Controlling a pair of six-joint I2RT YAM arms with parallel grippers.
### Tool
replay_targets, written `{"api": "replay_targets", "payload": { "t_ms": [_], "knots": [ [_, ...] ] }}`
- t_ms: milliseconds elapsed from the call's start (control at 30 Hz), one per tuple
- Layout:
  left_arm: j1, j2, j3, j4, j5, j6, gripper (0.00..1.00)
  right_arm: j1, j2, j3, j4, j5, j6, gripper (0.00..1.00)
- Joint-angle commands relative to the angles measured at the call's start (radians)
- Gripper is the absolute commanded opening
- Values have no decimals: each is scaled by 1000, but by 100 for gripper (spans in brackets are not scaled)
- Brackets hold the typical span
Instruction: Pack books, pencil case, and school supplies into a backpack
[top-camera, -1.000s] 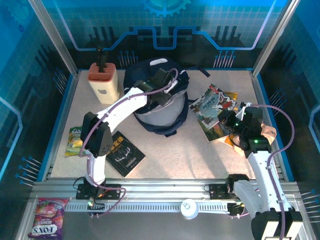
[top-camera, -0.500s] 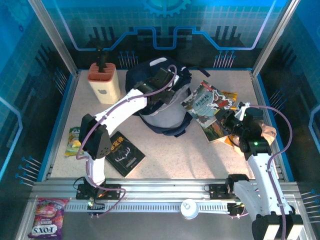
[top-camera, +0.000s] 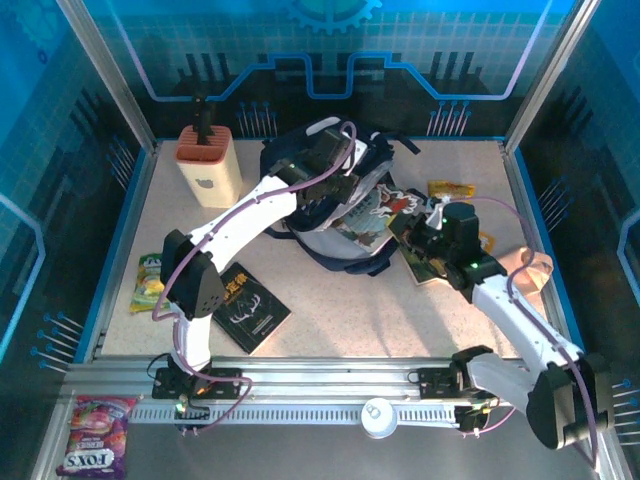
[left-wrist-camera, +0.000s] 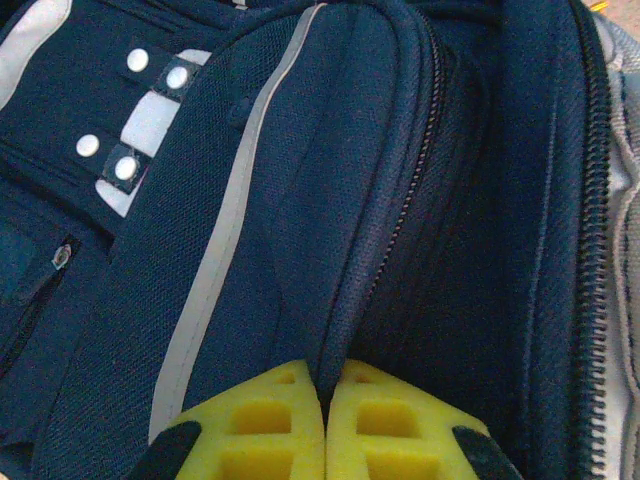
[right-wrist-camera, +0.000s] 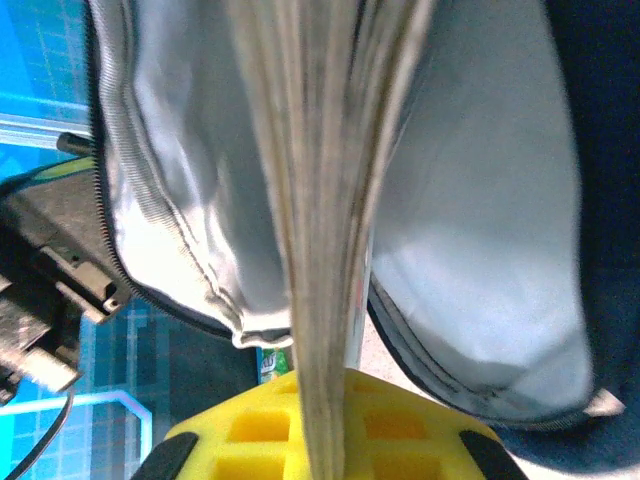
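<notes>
The navy backpack (top-camera: 322, 232) lies at the table's back centre, its grey-lined mouth facing right. My left gripper (top-camera: 330, 178) is shut on the edge of its upper flap (left-wrist-camera: 330, 300) and holds the mouth open. My right gripper (top-camera: 413, 236) is shut on the teal-grey book (top-camera: 368, 214), whose front end sits inside the opening. In the right wrist view the book's page edges (right-wrist-camera: 320, 200) run between the yellow fingers (right-wrist-camera: 420, 420) toward the grey lining (right-wrist-camera: 480, 200). A corner of the landscape book (top-camera: 428, 270) shows under the right wrist. The black book (top-camera: 246, 305) lies front left.
A beige holder with a terracotta top (top-camera: 208, 165) stands at the back left. A green snack packet (top-camera: 150, 280) lies at the left edge, and a yellow-orange packet (top-camera: 450, 188) behind the right gripper. A candy bag (top-camera: 95, 435) lies outside the front rail.
My right gripper has carried the teal-grey book leftward from the table's right side into the backpack's mouth. The left gripper has drawn the flap up and to the right, and the backpack shifted right.
</notes>
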Motion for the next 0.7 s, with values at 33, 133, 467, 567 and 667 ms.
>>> {"api": "replay_targets", "payload": {
  "t_ms": [33,133,467,567,667],
  "knots": [
    [-10,-53,69,101,40,-34,0,39,110,62,201,66,39,0],
    [-10,-55,67,99,44,-41,0,58,183,68,303,98,61,0],
    [-12,-58,73,102,50,-61,0,154,402,177,331,407,97,0],
    [-12,-57,74,105,49,-65,0,177,496,232,333,461,141,0],
    [-13,-54,78,104,51,-68,0,199,593,279,334,517,171,0]
  ]
}}
